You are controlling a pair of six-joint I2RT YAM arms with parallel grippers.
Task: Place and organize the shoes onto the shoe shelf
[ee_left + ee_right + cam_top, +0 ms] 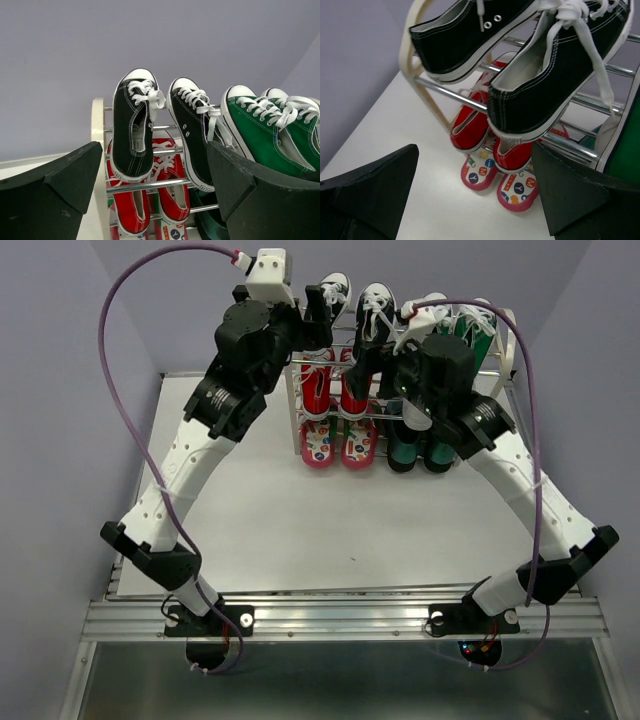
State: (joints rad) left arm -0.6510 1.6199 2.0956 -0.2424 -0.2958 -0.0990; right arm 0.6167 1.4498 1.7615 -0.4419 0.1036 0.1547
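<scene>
Three pairs are sitting on the shoe shelf (98,125), all in its left half. The black-white sneakers (132,132) are lying toes-up across the top rods, the red sneakers (469,124) are resting on the tier beneath them, and the flip-flops (481,172) are leaning at the lowest level, close to the bench (300,530). Green sneakers (260,135) and dark boots (420,445) are occupying the right half. Your left hand (154,155) is hovering just in front of the black-white pair with its fingers spread wide and nothing between them. Your right hand (474,150) is likewise spread and empty, facing the heels of that same pair from lower down. I am judging that placement is done and that you are working through the tidying step. The black-white heels are overhanging the front rod and the two shoes are sitting slightly splayed. The next move is therefore calling for either a light nudge to square them or a straight withdrawal of both arms. Either way, you are needing to keep the fingers clear of the loose white laces, which are dangling near the left hand and could snag.
</scene>
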